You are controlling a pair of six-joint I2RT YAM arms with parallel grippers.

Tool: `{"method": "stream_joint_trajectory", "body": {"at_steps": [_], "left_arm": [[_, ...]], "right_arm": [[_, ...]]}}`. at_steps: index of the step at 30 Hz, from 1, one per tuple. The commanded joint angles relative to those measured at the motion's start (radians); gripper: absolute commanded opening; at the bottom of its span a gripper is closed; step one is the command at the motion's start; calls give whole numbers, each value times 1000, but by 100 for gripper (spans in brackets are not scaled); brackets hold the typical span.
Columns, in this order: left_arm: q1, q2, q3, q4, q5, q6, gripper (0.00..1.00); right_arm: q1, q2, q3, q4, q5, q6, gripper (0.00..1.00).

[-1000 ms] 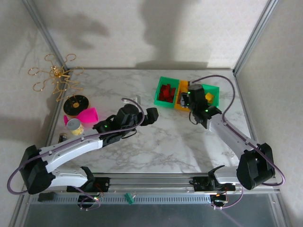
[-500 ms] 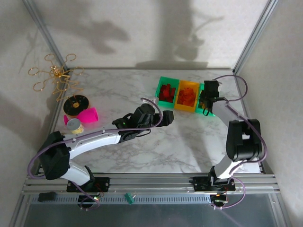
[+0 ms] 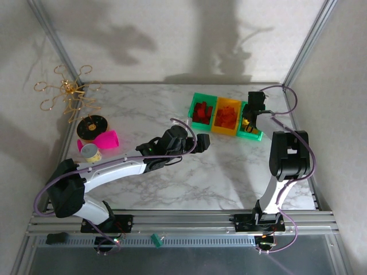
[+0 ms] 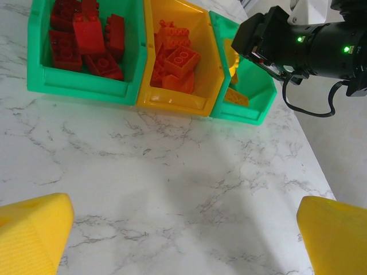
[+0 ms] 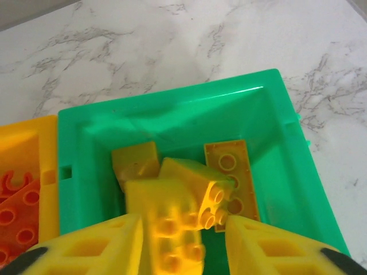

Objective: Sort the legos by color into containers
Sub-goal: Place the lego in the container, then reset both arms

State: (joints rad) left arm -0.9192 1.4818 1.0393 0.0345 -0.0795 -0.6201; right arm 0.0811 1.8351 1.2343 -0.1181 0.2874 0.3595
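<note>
Three joined containers stand at the back right: a green bin (image 3: 200,112) of red legos (image 4: 86,37), an orange-yellow bin (image 3: 227,114) of orange legos (image 4: 178,60), and a green bin (image 3: 253,134) of yellow legos (image 5: 200,183). My right gripper (image 5: 183,240) hangs open over that last bin (image 5: 172,94). A blurred yellow brick (image 5: 169,229) lies loose between its fingers, against the left one. A flat yellow plate (image 5: 232,172) rests on the bin floor. My left gripper (image 3: 202,142) hovers open over bare marble in front of the bins, holding nothing.
At the left edge stand a pink cup (image 3: 106,139), a small tin can (image 3: 90,152), a black-and-yellow spool (image 3: 92,126) and a gold wire stand (image 3: 66,94). The marble table (image 3: 189,177) lies bare between the arms. Metal frame posts rise at the back corners.
My right gripper has swung from over the orange-yellow bin to the right green bin. My left arm has reached right, toward the bins, then held still.
</note>
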Motion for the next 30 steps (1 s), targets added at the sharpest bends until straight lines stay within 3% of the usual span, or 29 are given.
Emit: {"method": "stream_joint_trajectory", "body": {"at_steps": [1,5,8,11,13,18,22,26,30], "left_arm": [[11,-24,2,17,-29,18,100],[40,-44,2,6,-26,8,100],[92,-101,-41,56,-16,-16,100],[160,-157,-57,40,-64,-18,100],[216,-192,-70,16,-140,-3,100],[389,-282,-206,65,-364,-1,100],[525,-339,-313,103,-559,51,99],[590,-357,-418,197,-756,160,100],[664,-326,-570,472,-775,316,100]], "right_arm": [[1,-71,-12,20,-27,-5,46],[-1,-167,-61,29,-54,-4,55],[0,-255,-101,31,-58,1,66],[0,-365,-176,62,-64,-4,81],[1,-456,-261,101,-59,-13,97],[0,-619,-490,260,25,-50,99],[-1,-639,-597,345,212,-80,98],[-11,-633,-731,542,321,-112,98],[-53,-556,-801,717,297,-139,99]]}}
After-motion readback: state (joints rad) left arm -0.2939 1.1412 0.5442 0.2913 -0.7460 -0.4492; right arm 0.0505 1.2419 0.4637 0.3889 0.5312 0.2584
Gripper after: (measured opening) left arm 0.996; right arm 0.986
